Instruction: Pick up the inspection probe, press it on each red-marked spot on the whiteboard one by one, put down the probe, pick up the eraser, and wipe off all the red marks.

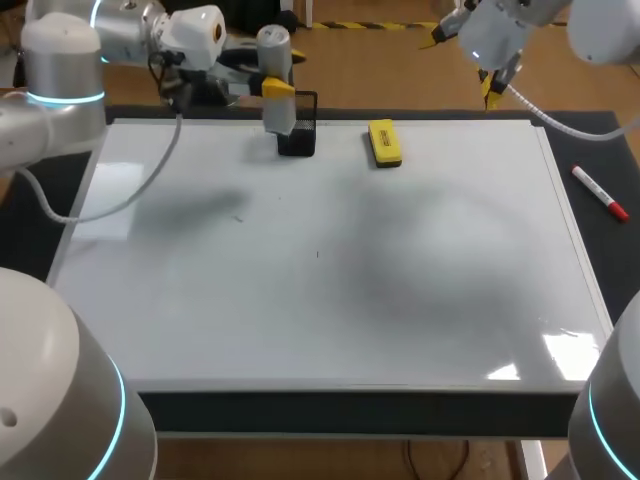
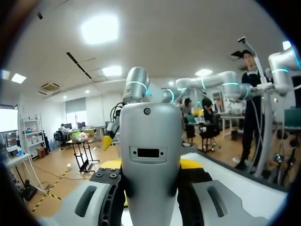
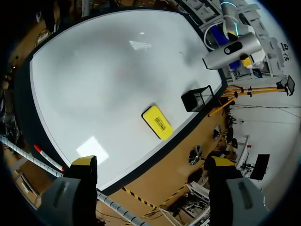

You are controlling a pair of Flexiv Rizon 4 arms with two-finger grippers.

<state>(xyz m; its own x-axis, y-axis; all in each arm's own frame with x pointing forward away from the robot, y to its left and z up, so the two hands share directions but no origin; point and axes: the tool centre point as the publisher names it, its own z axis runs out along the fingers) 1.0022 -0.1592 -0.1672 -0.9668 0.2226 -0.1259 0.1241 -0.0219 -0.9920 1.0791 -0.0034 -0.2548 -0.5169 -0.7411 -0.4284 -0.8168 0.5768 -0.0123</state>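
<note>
Firmly, left pincer clenched on grey probe, right pincer spread wide, empty.

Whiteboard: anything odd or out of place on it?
No red marks show on the whiteboard, only faint grey smears. The yellow eraser lies on it near the far edge; a red marker lies off the board.

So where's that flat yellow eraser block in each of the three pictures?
Head view: the flat yellow eraser lies near the whiteboard's far edge, right of the black mesh holder.
Left wrist view: not in it; a grey probe fills it.
Right wrist view: ahead of the right tool, beside that holder.
Shared landmark (head, right wrist): the holder.
</note>
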